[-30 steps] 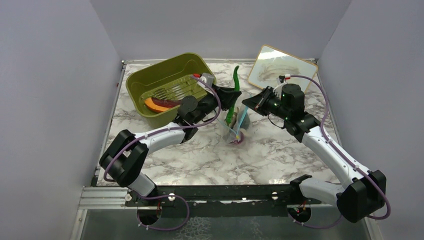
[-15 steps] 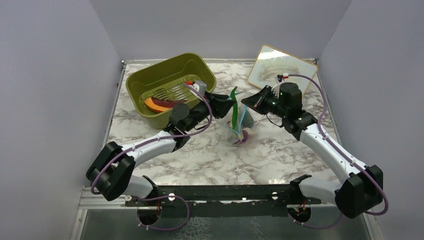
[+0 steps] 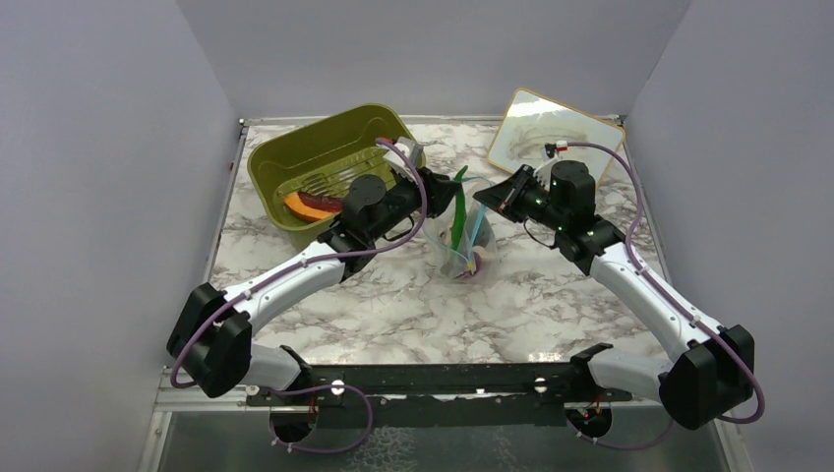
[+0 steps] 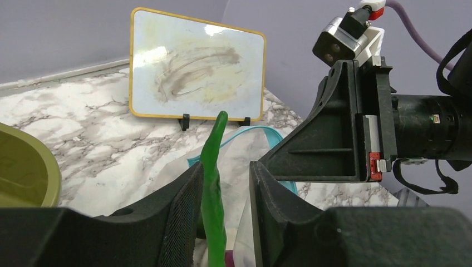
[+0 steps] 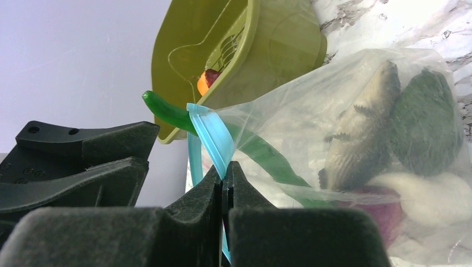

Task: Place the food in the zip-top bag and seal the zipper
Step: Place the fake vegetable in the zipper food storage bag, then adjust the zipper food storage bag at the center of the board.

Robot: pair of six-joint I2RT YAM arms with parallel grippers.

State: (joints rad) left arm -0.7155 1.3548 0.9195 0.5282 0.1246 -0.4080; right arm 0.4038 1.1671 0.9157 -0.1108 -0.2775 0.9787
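Lowered since a second ago: long green pepper, now standing on end in the mouth of the zip-top bag rather than well above it, with the left gripper drawn back nearer the olive-green tub. At the left gripper, jaws partly parted, pepper leaning on one finger and clear of the other, so apparently released rather than pinched. At the right gripper, jaws pressed closed on the light blue zipper, keeping the bag upright on the marble table. Already inside: purple onion, white piece, dark green vegetables. Left in the tub: orange and dark red hot-dog piece. Judged handling: film thin, limp and slick, collapsing wherever unsupported; stiffest along the zipper, hence best taken there, one pinch near each end, then slid along to seal. Toy foods light and rigid; pepper long and smooth, likely to tip out, best pinched mid-length and pushed fully below the strip.
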